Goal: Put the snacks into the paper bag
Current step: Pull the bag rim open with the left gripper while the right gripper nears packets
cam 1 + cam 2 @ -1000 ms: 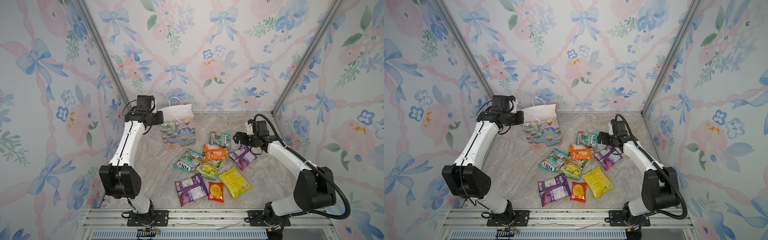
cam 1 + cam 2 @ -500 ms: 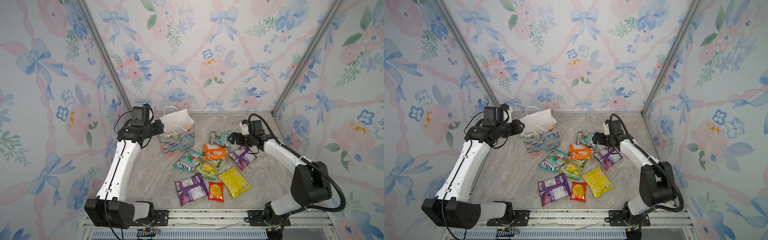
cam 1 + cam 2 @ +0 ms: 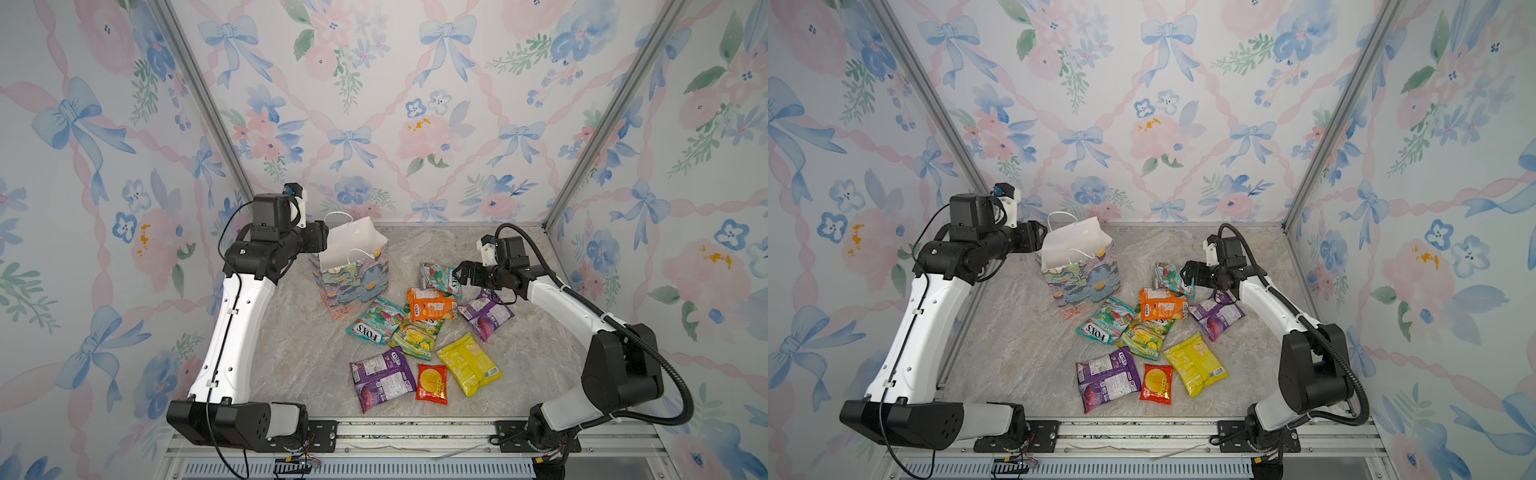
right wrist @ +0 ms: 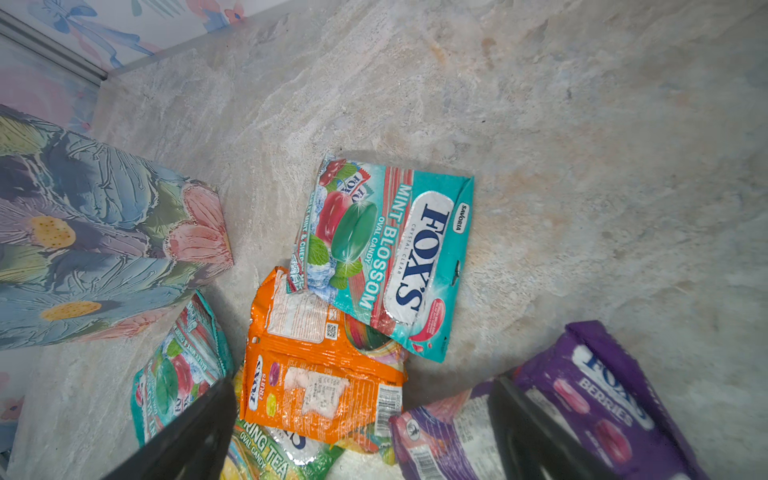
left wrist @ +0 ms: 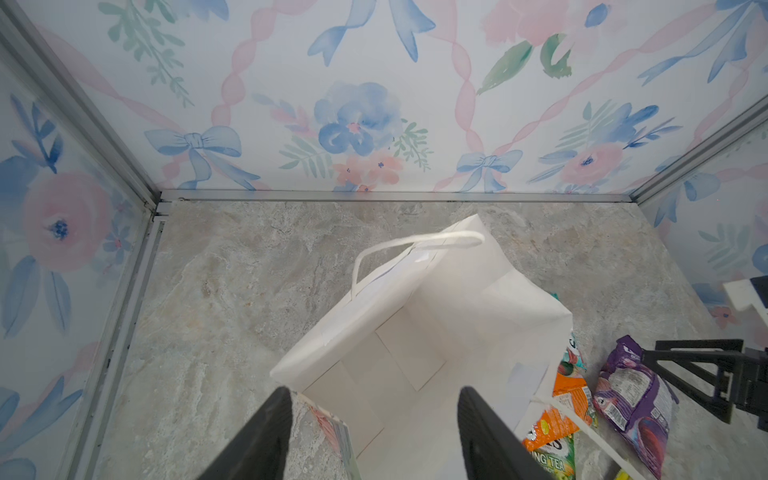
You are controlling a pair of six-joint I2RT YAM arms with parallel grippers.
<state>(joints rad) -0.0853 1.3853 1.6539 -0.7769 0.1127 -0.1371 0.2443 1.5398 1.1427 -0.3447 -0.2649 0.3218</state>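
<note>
The paper bag [image 3: 353, 270] [image 3: 1079, 268] stands upright and open at the back left, its white inside [image 5: 415, 332] bare. My left gripper [image 3: 322, 243] [image 5: 374, 390] is open at the bag's left rim, one finger outside and one over the opening, holding nothing. The snacks lie to the bag's right: a teal packet [image 3: 440, 278] [image 4: 390, 257], an orange one [image 3: 430, 303] [image 4: 320, 374], a purple one [image 3: 484, 318], a second teal one [image 3: 376, 322], a green-yellow one [image 3: 415, 336], a yellow one [image 3: 467, 363], a red one [image 3: 432, 382] and another purple one [image 3: 382, 378]. My right gripper [image 3: 459, 272] [image 4: 361, 382] hangs open and empty just above the orange and purple packets.
The marble floor [image 3: 307, 357] is ringed by flowered walls with metal corner posts [image 3: 598, 124]. The bag stands a short way from the back wall. A metal rail [image 3: 415, 428] runs along the front edge between the two arm bases.
My left gripper has opened and let go of the bag's rim, and the bag has come down and forward to stand on the floor. The right gripper has shifted slightly over the packets.
</note>
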